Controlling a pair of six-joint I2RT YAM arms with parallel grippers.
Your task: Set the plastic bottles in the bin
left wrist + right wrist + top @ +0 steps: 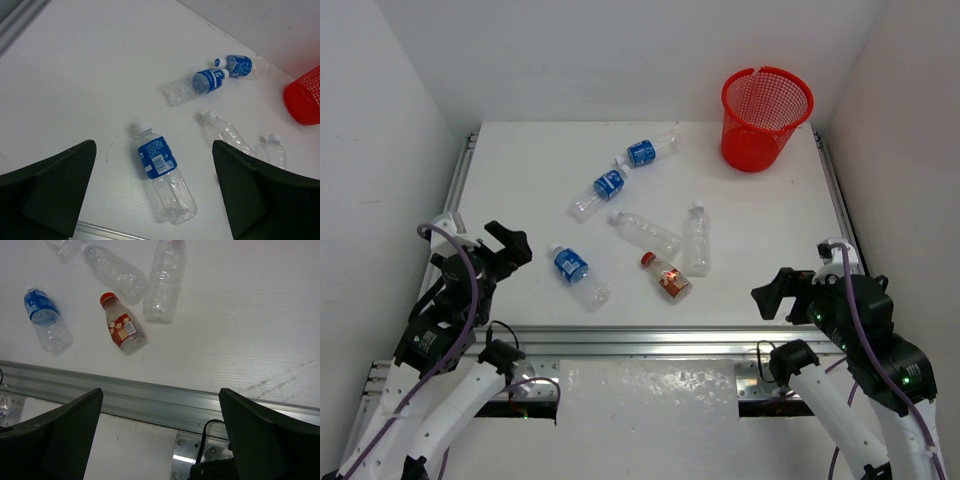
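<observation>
While both arms waited at the near edge, the white table (pixel 520 170) carried everything else. The red mesh bin (pixel 765 120) stood upright in the far right corner, well apart from either arm. The left gripper (pixel 510 245) hovered over the near left of the table with its fingers spread wide, holding nothing. The right gripper (pixel 776 291) hovered above the near right edge, likewise spread and empty.

All six bottles lay on their sides on the tabletop, left of the bin. The first plain bottle (pixel 645 232) lay at an angle mid-table, with the second plain bottle (pixel 696 240) just to its right. The far blue-labelled bottle (pixel 647 151) lay nearest the bin, the middle blue-labelled bottle (pixel 602 190) just beside it, and the near blue-labelled bottle (pixel 575 270) close to the left gripper. The red-capped bottle (pixel 665 276) lay just in front of the plain pair.
</observation>
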